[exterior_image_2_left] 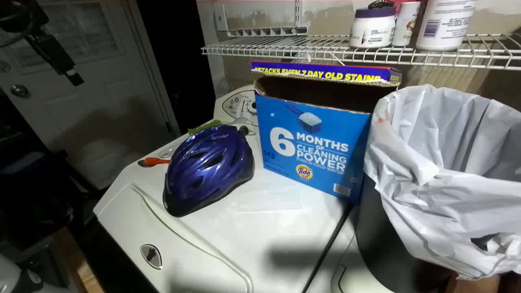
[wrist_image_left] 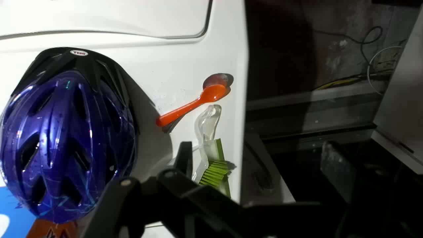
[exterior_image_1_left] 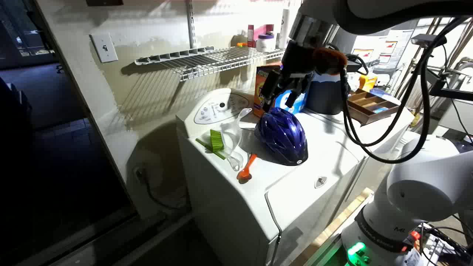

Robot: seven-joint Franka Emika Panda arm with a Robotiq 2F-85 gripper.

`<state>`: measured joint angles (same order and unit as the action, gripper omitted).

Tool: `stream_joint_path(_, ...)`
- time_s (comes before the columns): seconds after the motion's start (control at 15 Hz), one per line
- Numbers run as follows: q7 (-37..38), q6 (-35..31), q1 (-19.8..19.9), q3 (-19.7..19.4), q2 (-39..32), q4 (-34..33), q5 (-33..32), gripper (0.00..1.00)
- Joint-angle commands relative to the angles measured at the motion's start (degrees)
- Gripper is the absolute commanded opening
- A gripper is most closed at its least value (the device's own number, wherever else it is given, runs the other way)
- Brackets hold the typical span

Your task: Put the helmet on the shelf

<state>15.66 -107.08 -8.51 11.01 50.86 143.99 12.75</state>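
Bicycle helmet (exterior_image_2_left: 207,167), glossy purple-blue, vented, black visor with oval badge: rests crown up on the white laundry appliance (exterior_image_2_left: 281,232), visor toward the appliance's front, lower than the wire shelf (exterior_image_2_left: 281,49). Shelf contents, upright: white jar with purple lid (exterior_image_2_left: 371,32), slim white canister (exterior_image_2_left: 405,24), larger white bottle (exterior_image_2_left: 443,28). Tool (exterior_image_1_left: 279,104), black, two-fingered: fingers spread apart, raised above the level of the helmet and away from it. Tide detergent box (exterior_image_2_left: 313,142), blue front, orange side, top open: stands upright just beside the helmet; whether the two touch cannot be told. Orange spoon (wrist_image_left: 188,107): lies on the appliance near the helmet, toward the side edge. Green-bristled brush (wrist_image_left: 214,173) and clear plastic handle (wrist_image_left: 209,122): lie together between the spoon and the control panel (exterior_image_1_left: 223,107); whether they form one piece cannot be told. Dark bin (exterior_image_2_left: 386,236), white plastic liner (exterior_image_2_left: 443,191) folded over its rim: stands just beside the box. Brown divided tray (exterior_image_1_left: 382,115): lies near the bin. Light switch (exterior_image_1_left: 104,48), white: mounted near one end of the shelf.
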Motion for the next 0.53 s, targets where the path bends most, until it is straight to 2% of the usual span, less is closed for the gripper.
stream_joint_path(0.0, -0.43, 0.20, 0.69, 0.43, 0.05, -0.12, 0.43, 1.00)
stream_joint_path(0.13, -0.43, 0.20, 0.69, 0.43, 0.05, -0.12, 0.43, 1.00)
stream_joint_path(0.33, 1.65, 0.00, 4.68, 1.80, -3.11, 0.09, -4.39, 1.00)
stream_joint_path(0.47, 1.71, -4.43, 8.07, 2.28, -4.11, 2.57, -9.59, 1.00)
